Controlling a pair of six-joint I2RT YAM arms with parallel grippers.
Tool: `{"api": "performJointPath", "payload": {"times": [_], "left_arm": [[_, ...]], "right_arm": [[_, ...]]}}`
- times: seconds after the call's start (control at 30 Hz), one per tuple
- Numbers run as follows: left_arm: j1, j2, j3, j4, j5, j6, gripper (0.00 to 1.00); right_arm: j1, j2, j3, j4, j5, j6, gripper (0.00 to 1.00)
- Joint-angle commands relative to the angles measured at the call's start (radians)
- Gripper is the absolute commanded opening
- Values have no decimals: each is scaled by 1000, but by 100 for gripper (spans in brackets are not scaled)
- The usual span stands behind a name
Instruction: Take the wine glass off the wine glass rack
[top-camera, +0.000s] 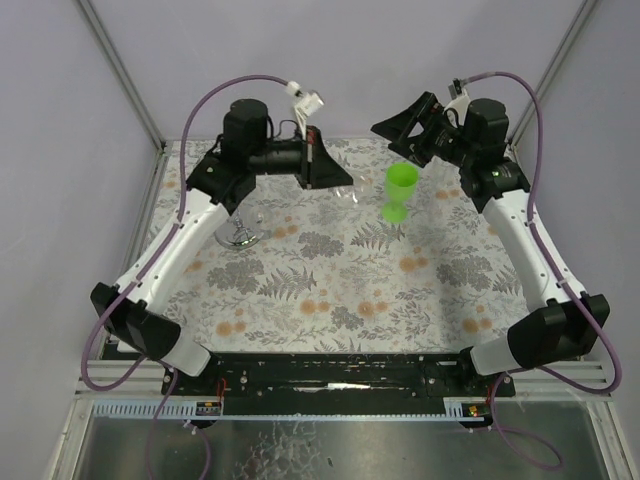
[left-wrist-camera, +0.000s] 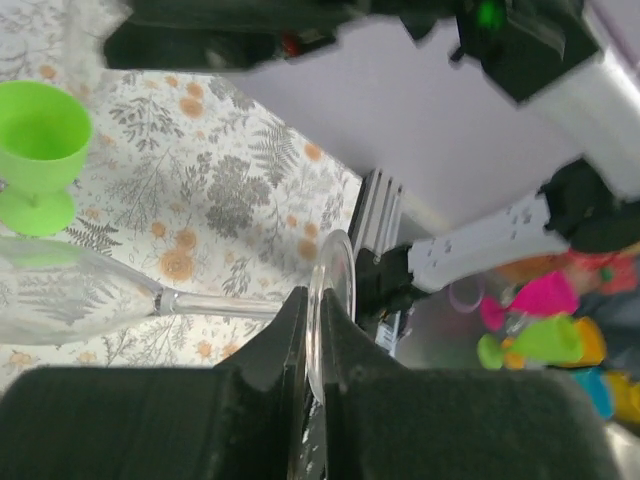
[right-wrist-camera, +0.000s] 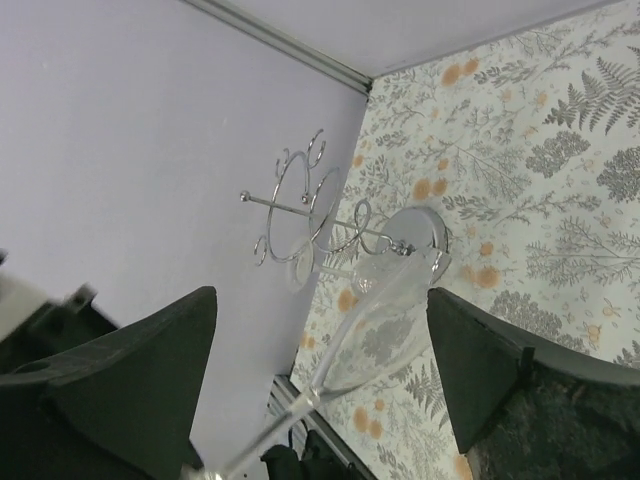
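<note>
My left gripper (top-camera: 334, 180) (left-wrist-camera: 318, 302) is shut on the round foot of a clear wine glass (left-wrist-camera: 90, 295). The glass is held about level above the floral table, its bowl pointing away from the fingers. It shows faintly in the top view (top-camera: 352, 197) and in the right wrist view (right-wrist-camera: 392, 312). The silver wire rack (top-camera: 238, 233) (right-wrist-camera: 305, 212) stands apart on its round base at the table's left. A second clear glass (right-wrist-camera: 345, 270) seems to hang on it. My right gripper (top-camera: 400, 136) (right-wrist-camera: 320, 300) is open and empty at the back right.
A green plastic goblet (top-camera: 399, 190) (left-wrist-camera: 40, 150) stands upright on the table between the two grippers. Purple walls and metal frame posts close the back and sides. Coloured plastic cups (left-wrist-camera: 545, 335) lie beyond the table's edge.
</note>
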Motion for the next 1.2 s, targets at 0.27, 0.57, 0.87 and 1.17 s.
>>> {"api": "performJointPath", "payload": {"times": [0.27, 0.57, 0.87, 1.17], "left_arm": [[-431, -154, -80, -298, -623, 1051, 0], [-605, -236, -341, -176, -893, 1421, 0], [-666, -261, -446, -143, -984, 1577, 0], [-710, -264, -481, -142, -1009, 1616, 0]], "right_arm": [[-36, 82, 292, -543, -118, -238, 93], [-37, 134, 342, -741, -138, -347, 96], [-37, 142, 337, -788, -173, -410, 99], [-20, 150, 308, -730, -218, -391, 99]]}}
